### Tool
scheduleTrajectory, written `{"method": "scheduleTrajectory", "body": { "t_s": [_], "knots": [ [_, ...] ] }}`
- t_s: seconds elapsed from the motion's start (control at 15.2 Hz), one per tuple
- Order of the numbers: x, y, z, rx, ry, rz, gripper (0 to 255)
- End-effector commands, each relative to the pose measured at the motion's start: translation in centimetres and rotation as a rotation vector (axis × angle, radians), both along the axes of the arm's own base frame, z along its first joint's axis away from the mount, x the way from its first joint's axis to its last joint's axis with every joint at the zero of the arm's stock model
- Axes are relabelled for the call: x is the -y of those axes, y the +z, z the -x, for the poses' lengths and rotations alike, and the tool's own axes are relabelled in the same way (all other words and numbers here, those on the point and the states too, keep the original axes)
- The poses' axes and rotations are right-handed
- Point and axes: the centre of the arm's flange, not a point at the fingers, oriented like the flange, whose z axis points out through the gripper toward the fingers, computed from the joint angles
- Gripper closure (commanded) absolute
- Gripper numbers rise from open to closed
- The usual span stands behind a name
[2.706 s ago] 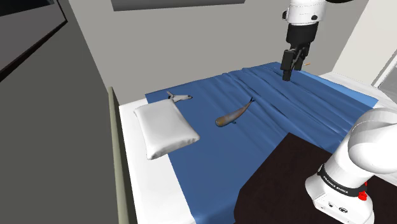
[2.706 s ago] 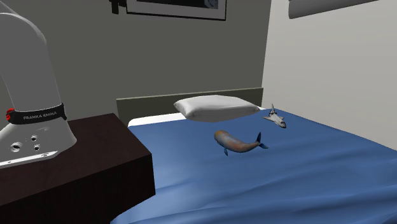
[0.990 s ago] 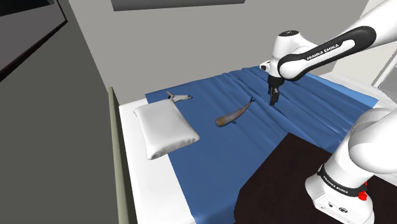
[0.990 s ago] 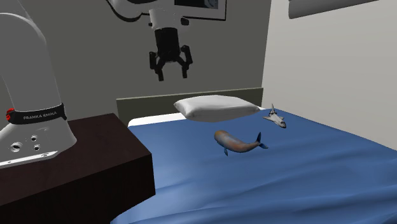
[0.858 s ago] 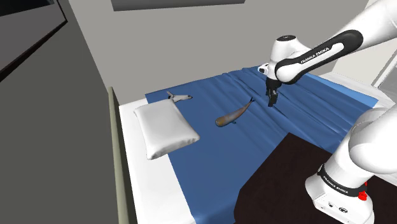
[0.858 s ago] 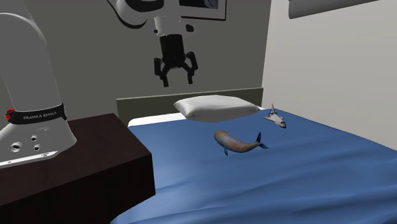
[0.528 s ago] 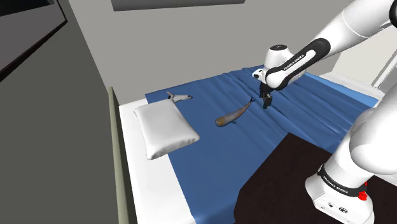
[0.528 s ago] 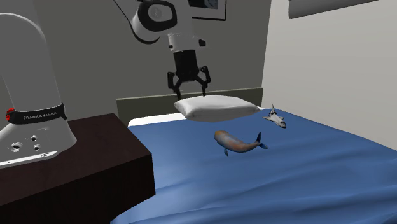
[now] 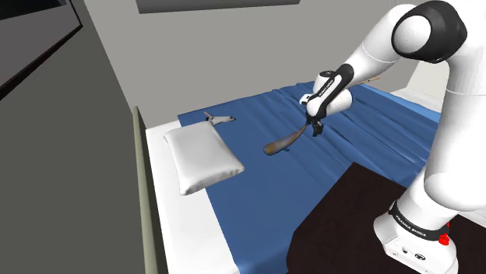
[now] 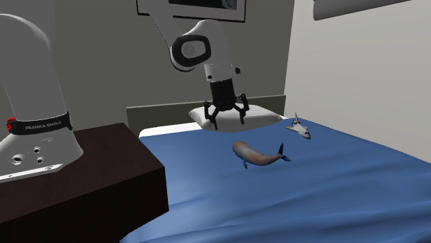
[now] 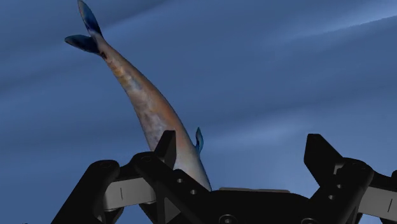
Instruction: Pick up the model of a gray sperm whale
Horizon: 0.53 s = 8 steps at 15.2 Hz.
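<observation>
Hovering over bed: all-black two-finger gripper (image 10: 226,121), jaws spread wide, nothing held. Slender grey-brown whale model with blue flukes (image 10: 259,156) shown near centre of second exterior view, on blue bedsheet (image 10: 331,186). Risk judged: body offset toward one jaw; model may be nudged aside at closure.

Chunky white arm (image 9: 456,132), all rounded shells with dark joints. Way back from the hand, the base wears a black band (image 10: 39,125) with white FRANKA EMIKA lettering, a red button (image 10: 10,124) and a few little dark holes (image 10: 27,156). The gripper (image 10: 226,116) is plain black, with screws (image 11: 224,219) dotted just behind its fingers
</observation>
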Motion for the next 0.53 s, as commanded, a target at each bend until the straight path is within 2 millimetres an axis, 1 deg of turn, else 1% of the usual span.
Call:
{"method": "scheduleTrajectory", "body": {
  "t_s": [0.0, 0.46],
  "knots": [
    [0.8, -1.7, -1.8, 0.005, 0.053, 0.005, 0],
    [2.8, -8.0, -7.7, 0.019, 0.228, 0.023, 0]
  ]
}}
